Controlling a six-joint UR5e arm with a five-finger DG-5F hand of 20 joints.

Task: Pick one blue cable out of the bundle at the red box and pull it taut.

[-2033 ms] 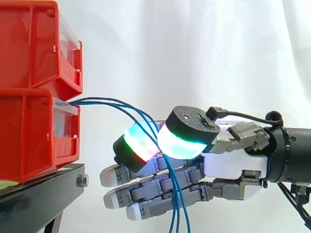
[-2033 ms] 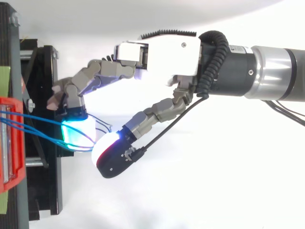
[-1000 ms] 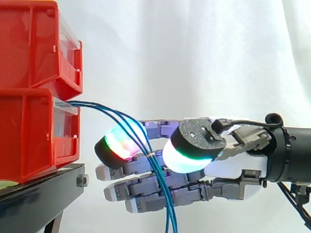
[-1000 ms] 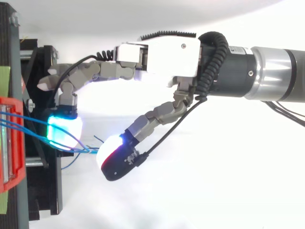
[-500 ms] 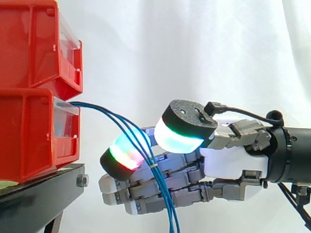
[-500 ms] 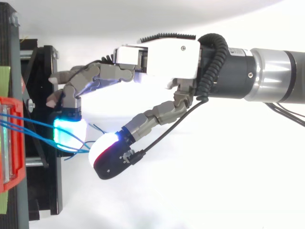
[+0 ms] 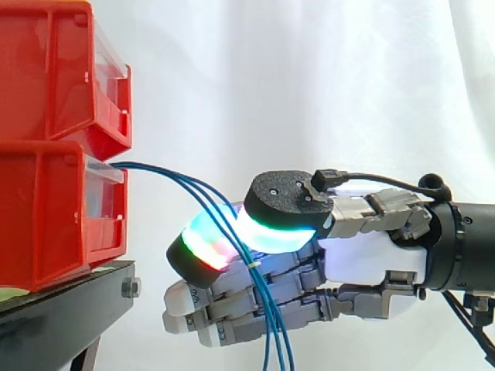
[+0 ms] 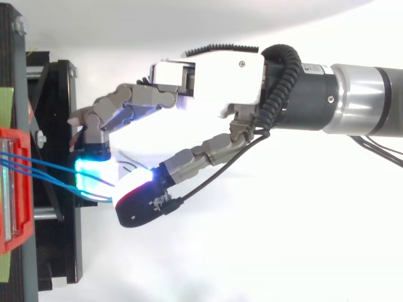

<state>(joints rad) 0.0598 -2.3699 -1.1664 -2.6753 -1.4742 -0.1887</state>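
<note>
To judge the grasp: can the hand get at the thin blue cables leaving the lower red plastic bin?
Likely yes: the thin blue cables lie pinched between the hand's glowing pads, nothing blocking.

Hand [image 8: 220, 69]: white shell is covering the palm, small dark screws dotting it; grey segmented fingers [image 7: 232, 309] are ending in white tips. Pads [image 7: 203, 251]: thick black-backed discs, glowing cyan, green, red. Wrist [image 8: 308, 94]: black cylinder adjoining silver arm section [image 8: 362, 97].

A black stand [image 7: 69, 297] carries a stack whose upper bin [image 7: 46, 69] is red. A bolt [image 7: 131, 288] sits at the stand's right end, green tape [image 8: 5, 100] along its left edge. A white curtain [image 7: 309, 77] hangs behind.
</note>
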